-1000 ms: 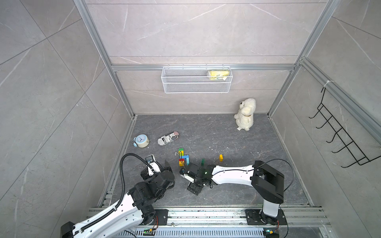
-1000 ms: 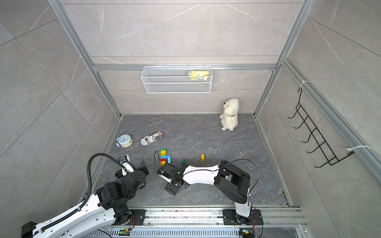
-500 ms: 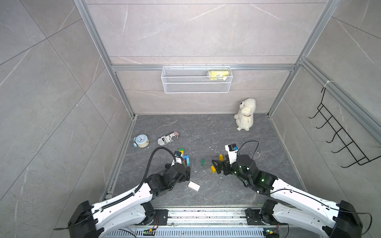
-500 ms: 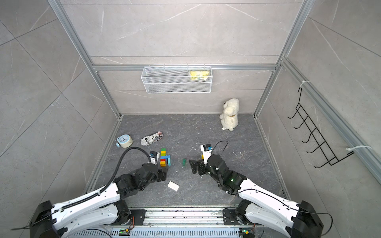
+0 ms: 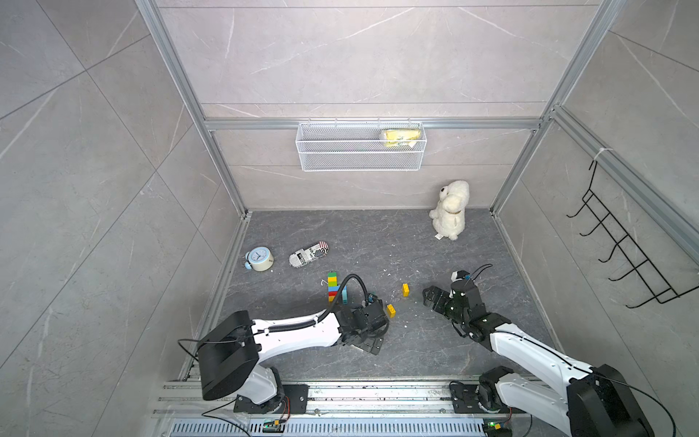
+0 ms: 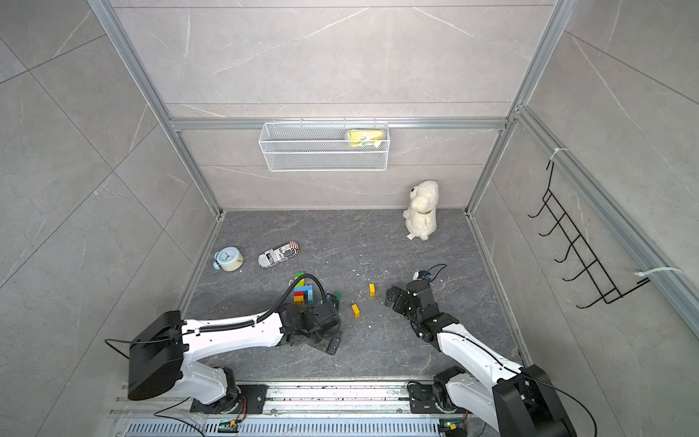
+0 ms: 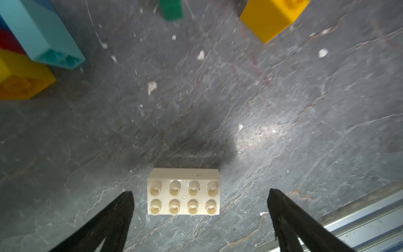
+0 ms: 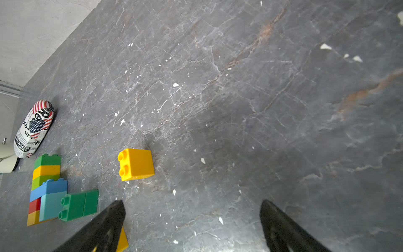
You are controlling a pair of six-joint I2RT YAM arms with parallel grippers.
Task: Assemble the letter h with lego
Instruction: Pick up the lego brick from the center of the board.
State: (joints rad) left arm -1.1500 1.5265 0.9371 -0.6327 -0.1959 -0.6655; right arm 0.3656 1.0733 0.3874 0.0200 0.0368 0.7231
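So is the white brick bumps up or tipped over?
Bumps up. The white brick lies flat on the grey floor, with all eight studs showing on top in the left wrist view.

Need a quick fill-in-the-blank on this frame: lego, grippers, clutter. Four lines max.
The white brick, untouched between the fingertips of the open left gripper, shows ___ studs.
The joined brick row ends nearest the patterned case in a ___ brick.
The lone brick ahead of the open right gripper is ___.
The plush toy sits in the floor's far ___ corner.
Missing: eight, green, yellow, right.
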